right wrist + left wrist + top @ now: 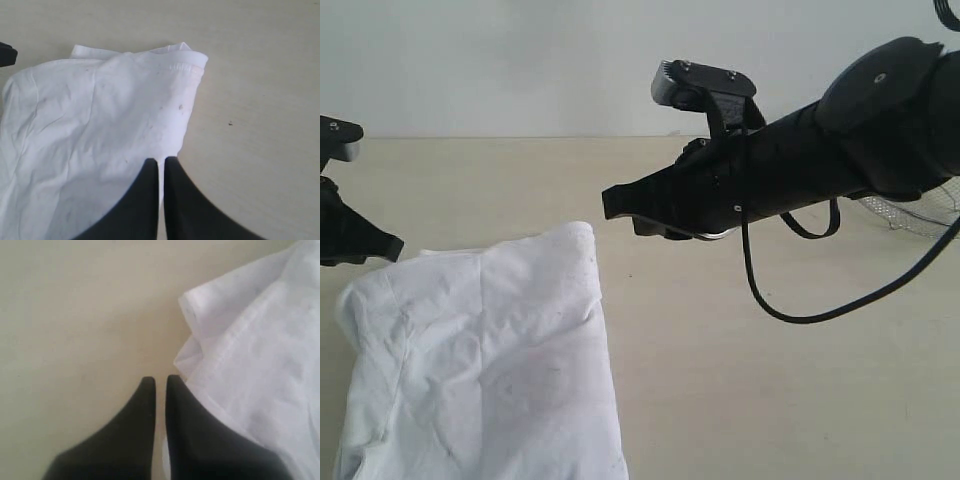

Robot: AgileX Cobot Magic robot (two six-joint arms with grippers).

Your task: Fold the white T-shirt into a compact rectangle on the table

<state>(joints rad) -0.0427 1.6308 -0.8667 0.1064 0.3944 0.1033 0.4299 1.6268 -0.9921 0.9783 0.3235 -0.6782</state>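
The white T-shirt point(480, 350) lies crumpled and partly folded on the table point(740, 380), at the near left in the exterior view. No lettering shows on it. My left gripper point(390, 248) hangs shut just off the shirt's far left corner. In the left wrist view its fingertips point(160, 380) stand together over bare table point(75, 315), with the shirt's edge point(250, 340) beside one finger. My right gripper point(610, 203) reaches in from the right, shut and holding nothing, above the shirt's far right corner. In the right wrist view its tips point(161, 161) hover over the shirt's side edge point(90, 130).
A silver wire-mesh basket point(920, 212) sits at the far right, partly behind the right arm. A black cable point(790, 310) loops down from that arm over the table. A pale wall closes off the back.
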